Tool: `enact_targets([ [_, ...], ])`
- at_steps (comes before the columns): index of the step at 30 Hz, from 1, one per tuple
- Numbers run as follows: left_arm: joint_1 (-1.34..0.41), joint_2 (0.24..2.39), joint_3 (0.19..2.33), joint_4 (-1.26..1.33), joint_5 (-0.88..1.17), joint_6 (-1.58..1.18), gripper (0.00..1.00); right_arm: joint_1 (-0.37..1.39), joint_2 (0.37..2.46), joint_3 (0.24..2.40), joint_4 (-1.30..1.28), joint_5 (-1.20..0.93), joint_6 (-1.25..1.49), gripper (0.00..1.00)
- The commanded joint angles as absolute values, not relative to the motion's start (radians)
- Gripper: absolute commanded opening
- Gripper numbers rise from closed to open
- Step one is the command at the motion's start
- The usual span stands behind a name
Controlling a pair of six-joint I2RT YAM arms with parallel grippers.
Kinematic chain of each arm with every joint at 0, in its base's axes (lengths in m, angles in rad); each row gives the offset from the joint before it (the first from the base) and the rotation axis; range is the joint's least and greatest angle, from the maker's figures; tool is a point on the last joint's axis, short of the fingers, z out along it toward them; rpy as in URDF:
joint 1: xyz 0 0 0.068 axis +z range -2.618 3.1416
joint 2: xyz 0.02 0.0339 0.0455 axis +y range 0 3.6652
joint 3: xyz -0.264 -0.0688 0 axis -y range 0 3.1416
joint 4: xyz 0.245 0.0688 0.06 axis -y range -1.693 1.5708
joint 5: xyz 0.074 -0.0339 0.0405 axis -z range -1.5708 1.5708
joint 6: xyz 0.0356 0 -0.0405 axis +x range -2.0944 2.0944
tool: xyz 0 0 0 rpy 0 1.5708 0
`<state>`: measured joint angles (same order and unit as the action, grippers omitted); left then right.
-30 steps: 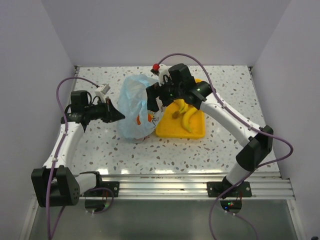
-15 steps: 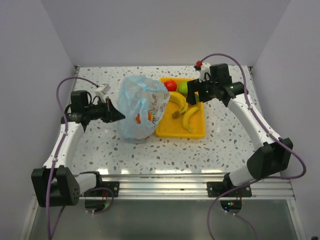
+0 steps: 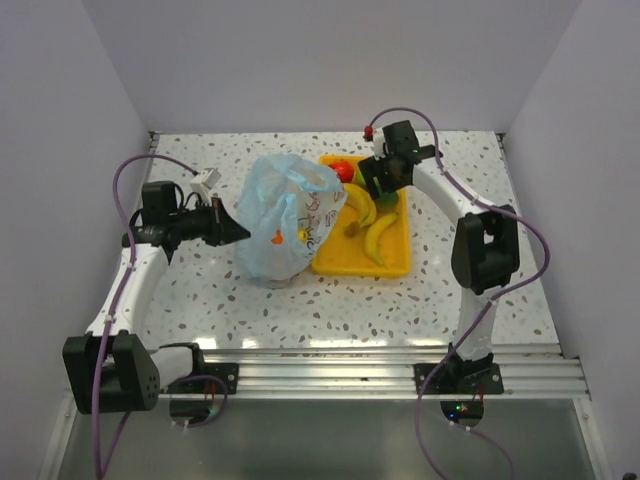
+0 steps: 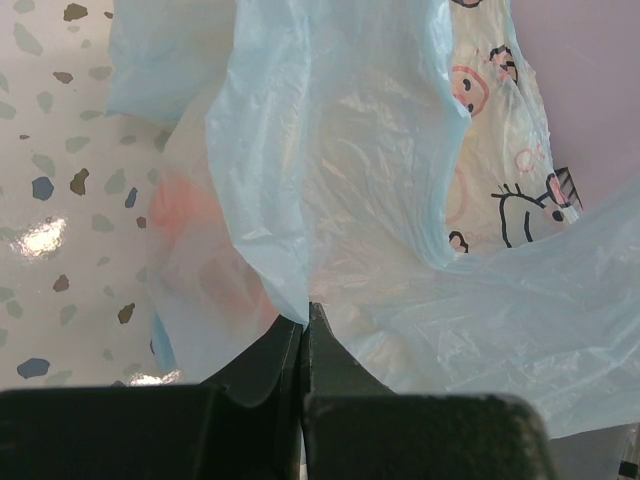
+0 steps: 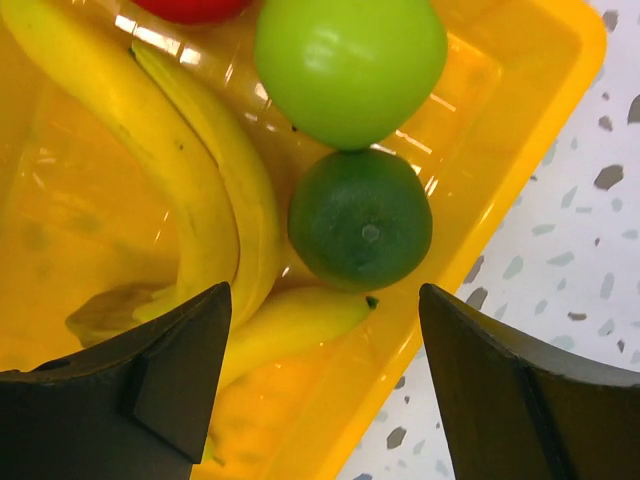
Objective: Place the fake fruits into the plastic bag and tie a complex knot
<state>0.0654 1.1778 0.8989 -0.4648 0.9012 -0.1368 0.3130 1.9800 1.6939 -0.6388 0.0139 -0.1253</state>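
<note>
The light-blue plastic bag (image 3: 285, 215) stands left of the tray, and my left gripper (image 3: 236, 230) is shut on its near edge. In the left wrist view the film (image 4: 380, 200) is pinched between the closed jaws (image 4: 305, 312), and an orange fruit (image 4: 195, 250) shows faintly through it. My right gripper (image 3: 373, 186) hovers open over the tray's far end. Its wrist view shows a dark green lime (image 5: 360, 232) just ahead of the jaws (image 5: 325, 292), a lighter green fruit (image 5: 350, 65), bananas (image 5: 175, 170) and the edge of a red apple (image 5: 190, 8).
The yellow tray (image 3: 395, 262) lies right of the bag, with bananas (image 3: 375, 235) along its middle and the red apple (image 3: 342, 171) at its far end. Its right wall (image 5: 520, 130) borders speckled tabletop (image 5: 590, 260). Walls enclose the table on three sides.
The right arm has left the bag's mouth, swung out to the right and come back over the tray's far end, its jaws narrowing a little. The left gripper has kept its hold.
</note>
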Motion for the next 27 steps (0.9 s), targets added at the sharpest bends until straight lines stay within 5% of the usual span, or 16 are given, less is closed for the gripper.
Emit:
enact_targets([
  [1,0.072,1.164,0.891,-0.439,0.919,-0.124,0.00,0.301,2.006,1.784,-0.565,0.032,-0.175,0.78],
  [15,0.075,1.169,0.899,-0.443,0.920,-0.120,0.00,0.291,2.167,1.815,-0.626,0.034,-0.199,0.73],
  [27,0.075,1.172,0.902,-0.442,0.922,-0.124,0.00,0.290,2.232,1.862,-0.719,0.011,-0.227,0.84],
])
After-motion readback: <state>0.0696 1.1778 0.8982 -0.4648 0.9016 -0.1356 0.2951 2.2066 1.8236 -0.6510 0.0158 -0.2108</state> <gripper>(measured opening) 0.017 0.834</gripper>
